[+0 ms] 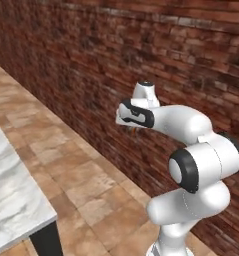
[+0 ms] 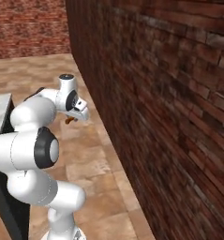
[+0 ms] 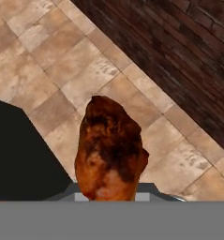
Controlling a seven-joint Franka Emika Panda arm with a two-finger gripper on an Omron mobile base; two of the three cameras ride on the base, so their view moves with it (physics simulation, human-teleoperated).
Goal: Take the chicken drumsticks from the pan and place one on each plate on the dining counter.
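The chicken drumstick (image 3: 109, 150) is a plump, club-shaped piece with glossy orange-brown skin, darker charred patches across its middle and a paler spot near its base; its rounded meaty end points away from the hand camera. It sits pinched in the end effector (image 3: 108, 194), whose jaws are pressed against its lower part, held up in the air above the tan tiled floor (image 3: 62, 61). From the right base view it shows as a small orange bit (image 2: 69, 120) under the hand. A dark red brick wall (image 2: 169, 103) runs close beside the arm, and a corner of the marble worktop (image 1: 11, 200) lies off to the left.
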